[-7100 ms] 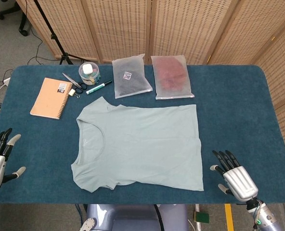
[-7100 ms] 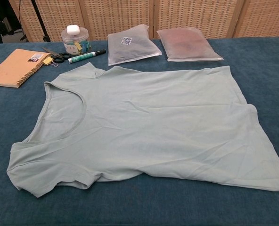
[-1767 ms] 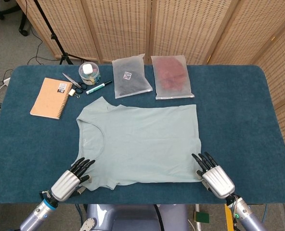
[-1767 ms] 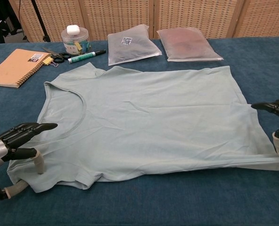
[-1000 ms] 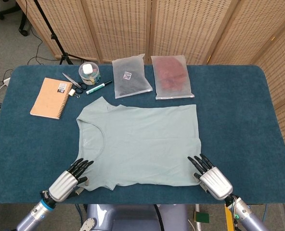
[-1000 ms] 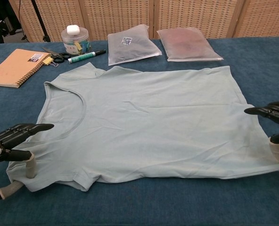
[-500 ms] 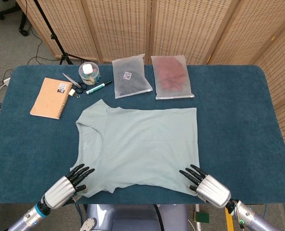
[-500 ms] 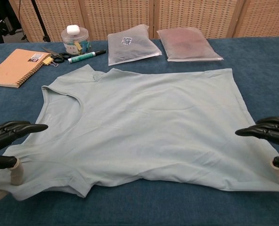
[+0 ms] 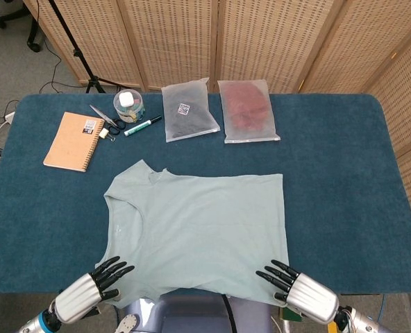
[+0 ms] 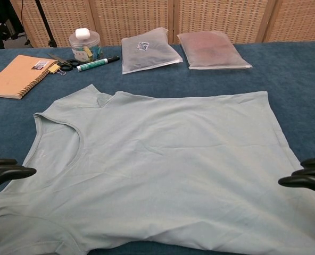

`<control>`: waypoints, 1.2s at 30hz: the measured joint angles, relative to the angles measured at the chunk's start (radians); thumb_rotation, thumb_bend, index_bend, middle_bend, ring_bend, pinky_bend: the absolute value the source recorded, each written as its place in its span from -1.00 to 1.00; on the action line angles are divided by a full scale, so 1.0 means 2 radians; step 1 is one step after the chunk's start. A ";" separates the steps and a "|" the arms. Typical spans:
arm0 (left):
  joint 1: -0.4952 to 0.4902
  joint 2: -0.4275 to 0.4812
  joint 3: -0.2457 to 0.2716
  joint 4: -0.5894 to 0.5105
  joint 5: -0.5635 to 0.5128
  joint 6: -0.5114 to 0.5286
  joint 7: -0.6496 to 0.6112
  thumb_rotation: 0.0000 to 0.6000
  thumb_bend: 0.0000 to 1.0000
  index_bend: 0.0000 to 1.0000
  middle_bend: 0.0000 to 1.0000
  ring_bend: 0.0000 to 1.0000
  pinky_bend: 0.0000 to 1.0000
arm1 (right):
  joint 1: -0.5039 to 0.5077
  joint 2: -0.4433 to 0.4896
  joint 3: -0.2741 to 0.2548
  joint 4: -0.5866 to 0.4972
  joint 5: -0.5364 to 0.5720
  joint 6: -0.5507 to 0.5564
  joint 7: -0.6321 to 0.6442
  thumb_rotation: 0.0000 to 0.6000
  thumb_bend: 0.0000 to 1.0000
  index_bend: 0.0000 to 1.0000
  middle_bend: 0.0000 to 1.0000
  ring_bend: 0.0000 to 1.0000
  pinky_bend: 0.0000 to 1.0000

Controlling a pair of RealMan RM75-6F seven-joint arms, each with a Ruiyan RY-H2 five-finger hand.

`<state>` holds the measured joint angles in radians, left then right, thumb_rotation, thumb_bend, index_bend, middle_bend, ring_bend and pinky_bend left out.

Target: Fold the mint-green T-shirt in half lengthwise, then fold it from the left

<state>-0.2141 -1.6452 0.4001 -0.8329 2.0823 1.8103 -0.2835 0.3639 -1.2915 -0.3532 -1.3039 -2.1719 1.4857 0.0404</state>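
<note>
Blue felt table (image 9: 344, 159) before wicker screens (image 9: 261, 41). Between left hand (image 9: 87, 286) and right hand (image 9: 299, 284), mint-green T-shirt (image 9: 205, 222) lying flat, near edge overhanging. Both pinching its near corners, fingers atop the cloth.

Head view looks steeply down; chest view looks low, close; both share the T-shirt (image 9: 202, 225).

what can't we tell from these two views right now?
- Left hand grip on the T-shirt: thumb side is under the fabric in head view and cut by the chest frame edge.
- Right hand: the same.
- Shirt's near hem: over the table edge in head view, cropped in chest view.
- Notebook label: too small.
</note>
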 measured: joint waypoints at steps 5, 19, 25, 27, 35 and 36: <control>0.004 0.013 0.012 -0.007 0.013 0.007 -0.002 1.00 0.12 0.44 -1.00 -1.00 -1.00 | -0.005 0.003 -0.010 0.001 -0.018 0.010 -0.005 1.00 0.09 0.32 -1.00 -1.00 -1.00; -0.010 0.020 -0.010 -0.033 -0.001 -0.008 -0.022 1.00 0.11 0.44 -1.00 -1.00 -1.00 | -0.010 0.004 -0.002 0.005 0.003 0.009 0.009 1.00 0.09 0.32 -1.00 -1.00 -1.00; -0.026 0.038 -0.037 -0.087 -0.029 -0.037 -0.005 1.00 0.11 0.44 -1.00 -1.00 -1.00 | -0.003 0.011 0.025 -0.004 0.045 0.003 0.031 1.00 0.14 0.33 -1.00 -1.00 -1.00; -0.035 0.051 -0.049 -0.121 -0.045 -0.057 0.002 1.00 0.11 0.44 -1.00 -1.00 -1.00 | 0.003 0.015 0.038 -0.012 0.061 -0.002 0.037 1.00 0.14 0.33 -1.00 -1.00 -1.00; -0.081 0.106 -0.114 -0.250 -0.127 -0.159 0.049 1.00 0.10 0.44 -1.00 -1.00 -1.00 | 0.038 0.030 0.092 -0.056 0.125 -0.061 0.041 1.00 0.14 0.33 -1.00 -1.00 -1.00; -0.086 0.110 -0.121 -0.258 -0.135 -0.170 0.055 1.00 0.10 0.44 -1.00 -1.00 -1.00 | 0.041 0.030 0.096 -0.060 0.130 -0.069 0.038 1.00 0.14 0.33 -1.00 -1.00 -1.00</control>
<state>-0.3858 -1.4253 0.1577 -1.3495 1.8129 1.4706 -0.1726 0.4466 -1.2314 -0.1612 -1.4237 -1.9110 1.3479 0.1158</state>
